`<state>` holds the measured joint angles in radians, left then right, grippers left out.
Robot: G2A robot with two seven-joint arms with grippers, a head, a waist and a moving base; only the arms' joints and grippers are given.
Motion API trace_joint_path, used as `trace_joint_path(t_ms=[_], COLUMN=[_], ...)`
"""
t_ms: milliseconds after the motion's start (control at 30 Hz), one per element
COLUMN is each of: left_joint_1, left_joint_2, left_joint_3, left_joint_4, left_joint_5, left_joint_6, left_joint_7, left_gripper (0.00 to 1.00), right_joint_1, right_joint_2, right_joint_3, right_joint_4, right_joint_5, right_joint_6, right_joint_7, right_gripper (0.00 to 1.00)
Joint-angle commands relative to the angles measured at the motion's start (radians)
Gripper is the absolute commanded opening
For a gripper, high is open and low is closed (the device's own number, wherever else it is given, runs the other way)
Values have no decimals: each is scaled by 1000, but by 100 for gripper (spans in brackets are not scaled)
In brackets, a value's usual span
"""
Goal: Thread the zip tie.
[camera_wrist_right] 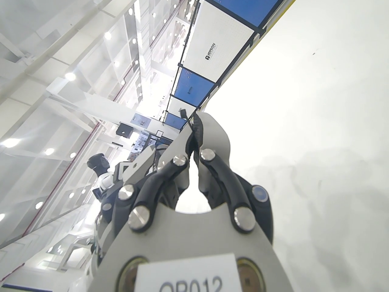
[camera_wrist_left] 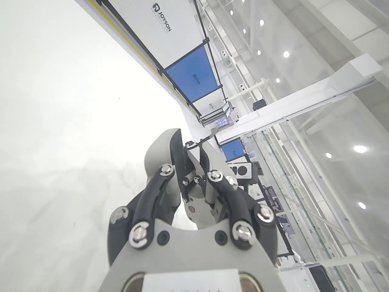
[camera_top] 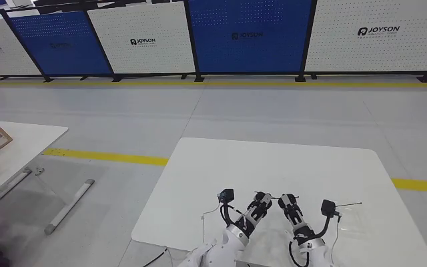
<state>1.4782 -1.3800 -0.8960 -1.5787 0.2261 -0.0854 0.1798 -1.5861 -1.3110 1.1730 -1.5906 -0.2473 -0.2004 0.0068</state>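
Both arms sit low at the near edge of the table (camera_top: 280,160), their tips close together. The right gripper (camera_wrist_right: 192,136) is pressed together on the tie (camera_wrist_right: 184,113), and a short black end pokes out past its fingertips. The left gripper (camera_wrist_left: 192,150) is still slightly open, closing on a thin black strip right at its tips. I take that for the other end of the same tie, though I can't be sure from here.

The trouble I'd watch for is the grip itself. Each hold is or will be right at the tips on something thin and springy, so the strip could twist or slide as the ends are brought together. The slot in the head is tiny, and a slight tilt would likely send the tail past it or buckle it. I can't tell which way the head faces, and entered from the wrong side it wouldn't lock. With the grippers this near each other, their fingers could also knock and jar the tie loose onto the table.
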Motion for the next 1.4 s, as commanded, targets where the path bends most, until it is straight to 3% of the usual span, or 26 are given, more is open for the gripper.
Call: trace_joint_path(t_ms=[0,233,433,467,500,767,933,1000,1233,1367], left_joint_1=[0,-2,-1,-1,0,10,24,40,40,48], left_joint_2=[0,-1,-1,-1,-1,-2,1,5,5,3], left_joint_3=[-1,-3,-1,-1,-1,-18,-45,-58,-58,-75], left_joint_4=[0,5,6,5,3,-15,-55,-95,-95,-116], left_joint_5=[0,-1,-4,-7,-12,-58,-113,-164,-165,-237], left_joint_6=[2,5,4,4,3,8,28,49,50,51], left_joint_7=[-1,-5,-16,-19,-21,-6,-27,-91,-90,-69], left_gripper=[10,0,0,0,0,0,0,0,0,0], right_joint_1=[-1,-3,-6,-5,-4,-4,-22,-22,-21,-25], right_joint_2=[0,-1,-2,-1,-1,0,5,5,5,7], right_joint_3=[0,0,4,5,6,11,26,26,28,34], right_joint_4=[-1,-1,-4,-4,-6,-16,-26,-26,-28,-42], right_joint_5=[-4,-31,-24,-24,-26,-36,-50,-50,-57,-155], right_joint_6=[1,-2,-11,-12,-9,-35,-75,-75,-70,-55], right_joint_7=[-2,-9,-5,2,7,22,32,32,27,-22], right_gripper=[0,0,0,44,100,100,100,100,100,100])
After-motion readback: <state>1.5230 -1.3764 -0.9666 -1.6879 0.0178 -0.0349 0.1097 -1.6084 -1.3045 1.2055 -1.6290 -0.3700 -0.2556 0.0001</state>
